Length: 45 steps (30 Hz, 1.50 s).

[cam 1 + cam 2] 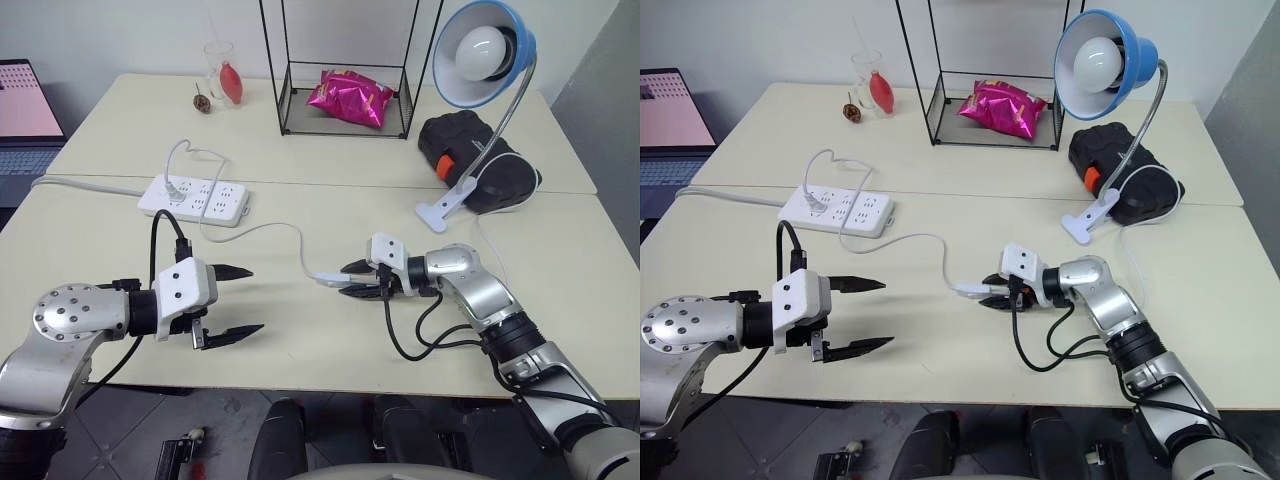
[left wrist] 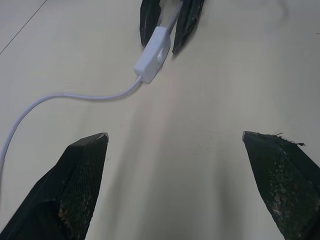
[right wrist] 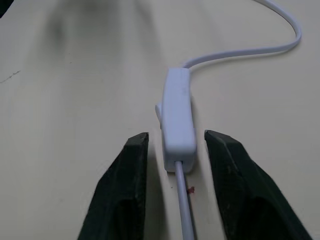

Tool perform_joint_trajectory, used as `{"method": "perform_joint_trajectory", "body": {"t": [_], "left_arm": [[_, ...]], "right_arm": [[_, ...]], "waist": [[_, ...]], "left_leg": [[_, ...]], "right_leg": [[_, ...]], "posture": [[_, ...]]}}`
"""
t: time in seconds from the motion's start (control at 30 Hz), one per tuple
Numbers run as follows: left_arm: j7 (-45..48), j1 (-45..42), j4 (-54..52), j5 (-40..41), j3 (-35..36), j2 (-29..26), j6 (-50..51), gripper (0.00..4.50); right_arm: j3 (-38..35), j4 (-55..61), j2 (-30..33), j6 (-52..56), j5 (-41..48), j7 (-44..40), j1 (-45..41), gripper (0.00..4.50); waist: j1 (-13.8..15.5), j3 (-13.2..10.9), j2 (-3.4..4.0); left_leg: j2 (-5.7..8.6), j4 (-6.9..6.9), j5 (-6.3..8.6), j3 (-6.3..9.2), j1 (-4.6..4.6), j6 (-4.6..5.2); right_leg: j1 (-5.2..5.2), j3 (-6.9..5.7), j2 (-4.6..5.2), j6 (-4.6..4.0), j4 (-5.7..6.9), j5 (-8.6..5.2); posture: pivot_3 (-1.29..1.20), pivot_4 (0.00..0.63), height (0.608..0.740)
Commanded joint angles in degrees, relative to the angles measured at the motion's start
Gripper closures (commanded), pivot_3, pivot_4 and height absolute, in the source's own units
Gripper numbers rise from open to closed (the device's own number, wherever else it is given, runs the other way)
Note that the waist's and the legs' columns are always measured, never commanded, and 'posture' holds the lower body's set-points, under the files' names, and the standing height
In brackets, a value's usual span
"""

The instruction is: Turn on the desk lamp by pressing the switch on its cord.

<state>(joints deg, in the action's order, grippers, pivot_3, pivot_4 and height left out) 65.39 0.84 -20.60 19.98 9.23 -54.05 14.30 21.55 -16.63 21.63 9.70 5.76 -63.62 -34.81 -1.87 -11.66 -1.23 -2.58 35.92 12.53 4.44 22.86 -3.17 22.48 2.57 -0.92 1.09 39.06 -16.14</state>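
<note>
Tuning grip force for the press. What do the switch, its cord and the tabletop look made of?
Switch: smooth white moulded plastic by its look, hard-edged, faint sheen. Cord: white, flattish flexible sheathing, probably PVC or rubber; it lies in loose curves. Table: pale cream matte board, likely laminate; flat, no visible grain. The right gripper brackets the switch's end.

Two cream tables [image 1: 300, 150] stand pushed together, a seam running across between them. Behind the far table is a plain white wall [image 1: 120, 30]. At the far right, a grey panel [image 1: 610, 100] rises beside the tables. Below the near table edge, grey tiled floor [image 1: 110, 430] is visible. Lighting is even and soft, with faint shadows on the tabletop.
</note>
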Motion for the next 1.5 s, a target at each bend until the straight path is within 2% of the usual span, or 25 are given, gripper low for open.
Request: {"method": "perform_joint_trajectory", "body": {"t": [0.03, 0.1, 0.27, 0.43, 0.57, 0.77, 1.2, 1.5], "left_arm": [[-1.5, -1.4, -0.5, -0.4, 0.0, 0.3, -0.4, 0.00], [-2.1, -2.1, -0.7, 0.5, -0.2, 1.0, 0.5, 0.00], [-2.3, -4.2, -0.4, 1.5, -1.3, 2.0, 1.4, 0.00], [-1.8, -8.9, 0.5, 3.5, -3.4, 3.7, 3.3, 0.00], [-2.0, -14.5, 1.5, 6.1, -5.6, 6.2, 6.4, 0.00], [-2.6, -19.3, 1.6, 11.6, -7.7, 10.2, 13.7, 0.00], [0.8, -20.6, 4.3, 9.8, -13.1, 11.9, 13.0, 0.00], [1.1, -21.0, 4.6, 10.4, -14.1, 12.3, 14.3, 0.00]], "right_arm": [[-1.0, 0.8, 0.0, -0.9, 0.3, -0.9, -0.7, 3.70], [-1.0, 1.4, 0.3, -0.7, 0.5, -1.3, -0.5, 4.15], [-1.3, 5.3, 1.6, 0.3, 1.4, -2.9, -0.3, 4.15], [-2.9, 14.6, 4.1, 7.9, 5.9, -5.7, -0.6, 4.15], [-3.8, 20.0, 6.1, 14.2, 9.1, -6.9, -1.1, 4.15], [-3.9, 22.8, 7.3, 16.8, 10.4, -6.3, -1.5, 4.15], [-4.3, 26.9, 8.7, 20.3, 12.9, -6.7, -1.5, 4.15], [-3.9, 27.3, 9.1, 20.1, 13.0, -6.6, -1.7, 4.15]], "waist": [[0.0, 0.0, 0.00], [0.0, 0.0, 0.00], [0.0, 0.0, 0.00], [0.0, 0.0, 0.01], [0.1, 0.0, 0.02], [0.0, 0.0, 0.01], [0.0, 0.0, 0.01], [0.0, 0.0, 0.01]], "left_leg": [[0.00, 0.00, 0.00, 0.00, 0.00, 0.00], [0.00, 0.00, 0.00, 0.00, 0.00, 0.00], [0.00, 0.00, 0.00, 0.00, 0.01, 0.00], [0.00, 0.01, 0.00, 0.01, 0.02, 0.00], [0.02, 0.04, 0.00, 0.03, 0.02, 0.00], [0.02, 0.04, 0.00, 0.03, 0.02, 0.00], [0.04, 0.04, 0.00, 0.04, 0.03, 0.00], [0.03, 0.03, 0.00, 0.04, 0.03, 0.00]], "right_leg": [[0.00, 0.00, 0.00, 0.00, 0.00, 0.00], [0.00, 0.00, 0.00, 0.00, 0.00, 0.00], [0.00, 0.00, 0.00, 0.00, 0.00, 0.00], [0.00, -0.01, 0.00, 0.00, 0.02, 0.00], [-0.04, -0.03, -0.01, 0.03, 0.02, 0.01], [-0.04, -0.01, -0.02, 0.04, 0.00, 0.02], [-0.03, 0.00, -0.02, 0.04, 0.00, 0.02], [-0.03, 0.00, -0.03, 0.04, -0.01, 0.02]], "posture": [[0.00, 0.150, 0.740], [0.00, 0.150, 0.740], [0.00, 0.150, 0.740], [0.00, 0.150, 0.740], [0.00, 0.150, 0.740], [0.00, 0.150, 0.740], [0.00, 0.150, 0.740], [0.00, 0.150, 0.740]]}}
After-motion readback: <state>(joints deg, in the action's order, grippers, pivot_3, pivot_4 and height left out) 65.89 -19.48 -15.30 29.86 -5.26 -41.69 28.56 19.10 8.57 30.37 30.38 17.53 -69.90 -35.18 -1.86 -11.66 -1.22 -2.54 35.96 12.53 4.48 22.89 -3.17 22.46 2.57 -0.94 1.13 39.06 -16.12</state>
